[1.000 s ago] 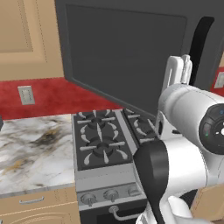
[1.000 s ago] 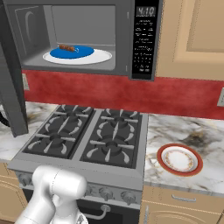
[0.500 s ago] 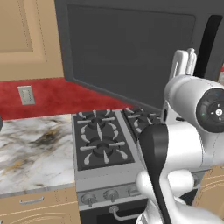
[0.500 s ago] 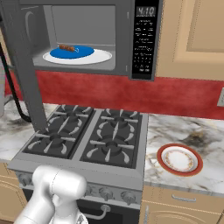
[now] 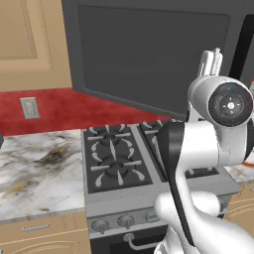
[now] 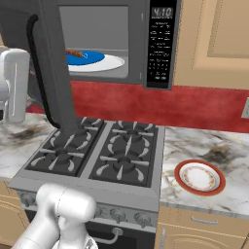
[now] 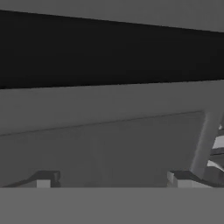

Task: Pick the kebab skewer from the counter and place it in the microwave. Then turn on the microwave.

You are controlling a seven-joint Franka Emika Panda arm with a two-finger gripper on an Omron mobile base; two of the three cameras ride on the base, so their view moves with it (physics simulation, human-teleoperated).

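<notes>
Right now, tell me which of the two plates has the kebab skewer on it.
The blue plate inside the microwave carries the kebab skewer. The red-rimmed plate on the counter right of the stove is bare.

One microwave (image 6: 146, 44), one kebab skewer (image 6: 74, 53) on one blue plate (image 6: 86, 58), one red-rimmed plate (image 6: 199, 177), one gas stove (image 6: 97, 160) with four burners, two wall outlets (image 5: 29, 107).

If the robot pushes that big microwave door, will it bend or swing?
The microwave door looks like a thick, flat slab, so probably stiff. It stands half open beside the microwave, so a push likely swings it. Its curved handle suggests easy pulling.
</notes>
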